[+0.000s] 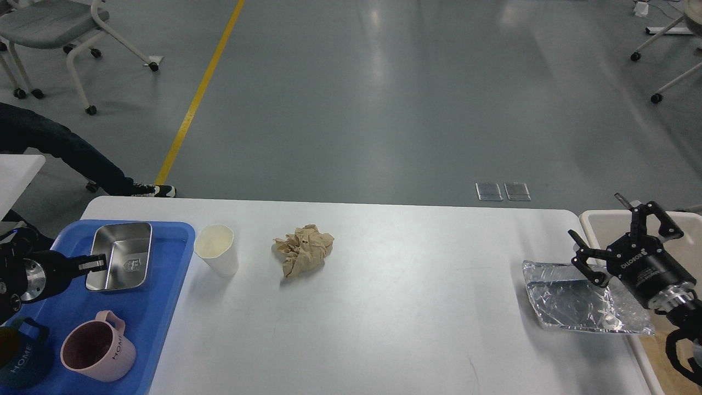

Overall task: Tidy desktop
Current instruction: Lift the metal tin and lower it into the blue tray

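Note:
The white desktop (395, 318) holds a cream paper cup (218, 249), a crumpled brown paper ball (303, 248) and a crinkled foil tray (581, 299) at the right edge. A steel box (122, 253) sits flat on the blue tray (159, 318) at the left. My left gripper (94, 264) is closed on the box's near left wall. My right gripper (595, 215) is open and empty, hovering over the foil tray's right end and the rim of the beige bin (603, 219).
A pink mug (96, 354) and a dark blue mug (19, 362) stand on the blue tray's near part. A second white table's corner (16, 170) and a person's leg (66, 148) are at the far left. Chairs stand on the floor beyond.

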